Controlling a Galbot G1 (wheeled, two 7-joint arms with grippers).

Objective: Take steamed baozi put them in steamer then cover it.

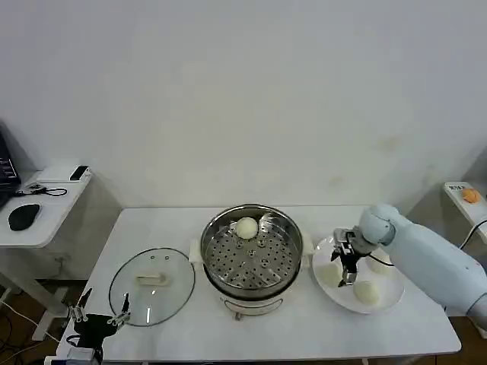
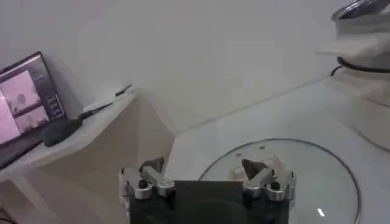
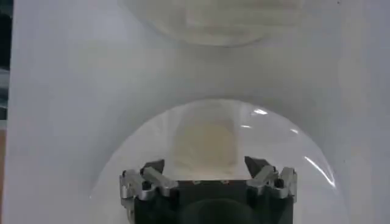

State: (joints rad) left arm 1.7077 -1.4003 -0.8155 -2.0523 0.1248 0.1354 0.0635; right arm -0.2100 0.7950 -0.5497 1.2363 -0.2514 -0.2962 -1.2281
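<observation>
So the right hand point(image 1: 348, 266) is hanging over the white plate point(image 1: 392, 298) on the robot's right side of the desk point(image 1: 183, 228), fingers spread and nothing between them. In the right wrist view the spread hand point(image 3: 207, 170) looks down on one pale baozi point(image 3: 206, 143).

Three steamed baozi point(image 1: 367, 291) sit on that plate, and one baozi point(image 1: 246, 226) is already on the perforated tray near the back wall of the steamer point(image 1: 252, 251), which stands mid-desk.

Handling guess: these buns look soft, light and a bit springy, with smooth skin. They'd probably dent or tear if squeezed hard, so a gentle pinch across the widest part, from above, seems safest.

The cover point(image 1: 151, 286) lies flat on the desk just left of the steamer. Glass with a metal rim, so likely heavier, rigid, slippery and breakable. Its bar handle point(image 1: 153, 279) is the obvious grab spot.

The left hand point(image 1: 99, 314) is parked at the near desk edge by the cover, spread and empty.
</observation>
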